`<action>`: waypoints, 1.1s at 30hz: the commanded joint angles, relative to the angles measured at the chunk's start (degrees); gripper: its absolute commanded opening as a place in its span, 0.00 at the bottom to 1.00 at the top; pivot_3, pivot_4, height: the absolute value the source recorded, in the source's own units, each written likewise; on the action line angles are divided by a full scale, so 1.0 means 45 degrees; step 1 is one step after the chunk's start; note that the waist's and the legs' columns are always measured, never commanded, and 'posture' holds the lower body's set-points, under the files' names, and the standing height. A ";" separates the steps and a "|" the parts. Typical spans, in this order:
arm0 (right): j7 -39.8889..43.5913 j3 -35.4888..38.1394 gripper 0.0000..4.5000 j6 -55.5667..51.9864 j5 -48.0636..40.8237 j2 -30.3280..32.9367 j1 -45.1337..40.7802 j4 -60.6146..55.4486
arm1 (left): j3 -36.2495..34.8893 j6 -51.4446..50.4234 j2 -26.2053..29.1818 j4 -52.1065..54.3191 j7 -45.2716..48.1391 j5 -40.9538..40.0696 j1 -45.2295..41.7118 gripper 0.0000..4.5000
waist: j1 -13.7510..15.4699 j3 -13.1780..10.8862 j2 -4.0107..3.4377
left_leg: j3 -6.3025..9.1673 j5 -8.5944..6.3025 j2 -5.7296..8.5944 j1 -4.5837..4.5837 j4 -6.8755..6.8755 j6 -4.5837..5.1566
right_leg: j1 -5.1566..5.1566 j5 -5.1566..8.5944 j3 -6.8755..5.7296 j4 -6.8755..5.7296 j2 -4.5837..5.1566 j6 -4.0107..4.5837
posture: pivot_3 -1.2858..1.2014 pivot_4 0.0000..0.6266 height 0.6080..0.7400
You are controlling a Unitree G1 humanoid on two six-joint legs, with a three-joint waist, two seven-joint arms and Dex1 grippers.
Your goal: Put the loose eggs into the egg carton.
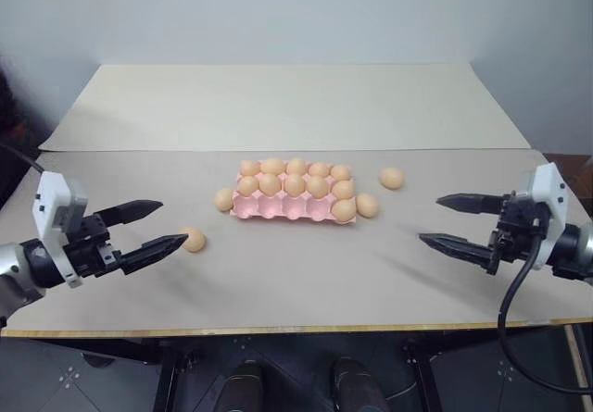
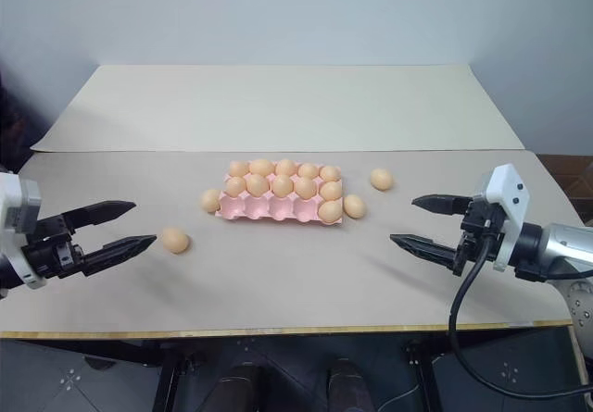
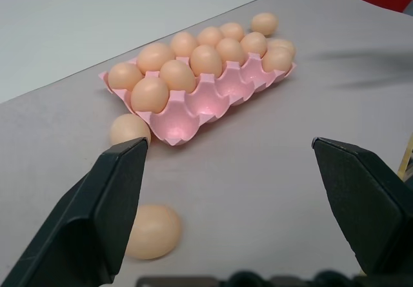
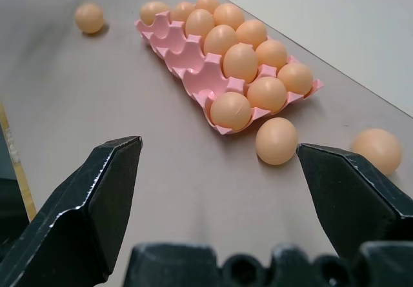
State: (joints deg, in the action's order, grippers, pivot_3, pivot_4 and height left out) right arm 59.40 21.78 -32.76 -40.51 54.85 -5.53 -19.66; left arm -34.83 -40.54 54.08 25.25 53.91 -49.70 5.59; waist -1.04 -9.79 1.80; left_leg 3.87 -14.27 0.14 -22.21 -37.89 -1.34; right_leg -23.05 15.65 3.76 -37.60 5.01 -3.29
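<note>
Four loose eggs (image 1: pixel 194 239) lie round the pink egg carton (image 1: pixel 278 208) at table (image 1: pixel 278 273) ctr, L gripper (image 1: pixel 146 229) at 8 o'clock, R gripper (image 1: pixel 454 220) at 4, both jaws wide, empty

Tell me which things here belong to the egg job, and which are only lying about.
Belong to the job:
- egg carton, four near cups empty
- four loose eggs
- left gripper and right gripper, fingers open, holding nothing

Only lying about:
- the table
- the pale sheet behind the carton
</note>
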 commanded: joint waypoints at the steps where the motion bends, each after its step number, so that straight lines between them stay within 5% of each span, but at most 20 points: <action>1: -0.0032 0.0278 1.00 0.0248 0.0078 0.0097 -0.0232 -0.0090 | -0.0365 -0.0353 0.0293 0.0184 0.0069 -0.0387 -0.0082 0.99 | 0.0001 0.0000 0.0000 | 0.0000 0.0000 0.0000 0.0000 0.0000 0.0000 | 0.0000 0.0000 0.0000 0.0000 0.0000 0.0000 | 0.52 0.24 1.00; 6: -0.0729 -0.0133 1.00 0.0194 0.0479 -0.0211 -0.0919 0.0304 | -0.0549 -0.0461 0.0526 0.0112 0.0198 -0.0605 -0.0407 0.99 | -0.0032 0.0000 0.0000 | 0.0000 0.0000 0.0000 0.0002 0.0000 0.0000 | 0.0000 0.0000 0.0000 -0.0001 0.0000 0.0000 | 0.52 0.24 1.00; 11: -0.2264 -0.2340 1.00 0.0716 0.2864 -0.0905 -0.3206 0.1995 | -0.0410 -0.0653 0.0507 -0.0180 0.0291 -0.1126 -0.1059 0.99 | -0.0179 0.0000 -0.0001 | -0.0005 0.0001 -0.0001 0.0011 0.0000 -0.0001 | 0.0000 -0.0001 0.0005 -0.0008 -0.0003 0.0001 | 0.52 0.24 1.00; 17: -0.4447 -0.5018 1.00 0.2609 0.6277 -0.3628 -0.7846 0.8392 | 0.0149 -0.0454 0.0391 -0.0225 0.0488 -0.0911 -0.1292 0.99 | -0.0454 -0.0001 -0.0003 | -0.0018 0.0001 -0.0004 0.0004 0.0002 -0.0002 | -0.0026 -0.0002 0.0022 -0.0016 -0.0010 0.0003 | 0.52 0.24 1.00; 24: -0.5542 -0.5321 1.00 0.5489 0.7923 -0.5411 -1.1362 1.5876 | -0.0047 -0.0469 0.0484 -0.0212 0.0801 -0.0958 -0.1155 0.99 | -0.0527 -0.0010 -0.0013 | -0.0015 0.0003 0.0002 -0.0048 0.0012 -0.0005 | -0.0074 -0.0003 0.0020 -0.0016 0.0002 0.0006 | 0.52 0.24 1.00; 33: -0.5444 -0.5202 1.00 0.6694 0.8368 -0.6529 -1.2276 1.8346 | -0.0601 -0.0496 0.0455 -0.0013 0.0873 -0.0927 -0.0600 0.99 | -0.0703 -0.0011 -0.0017 | -0.0021 0.0004 -0.0002 -0.0016 0.0011 -0.0007 | -0.0071 -0.0004 0.0036 -0.0043 -0.0006 0.0006 | 0.52 0.24 1.00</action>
State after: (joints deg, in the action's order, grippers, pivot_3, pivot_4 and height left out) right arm 34.87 -3.19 -4.80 -2.94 25.36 -58.41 62.89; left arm -35.16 -43.66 55.65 23.97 57.63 -53.86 2.81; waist -4.20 -9.84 1.72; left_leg 3.78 -14.25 0.13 -22.28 -37.84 -1.37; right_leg -23.37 15.63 3.93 -37.80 4.97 -3.26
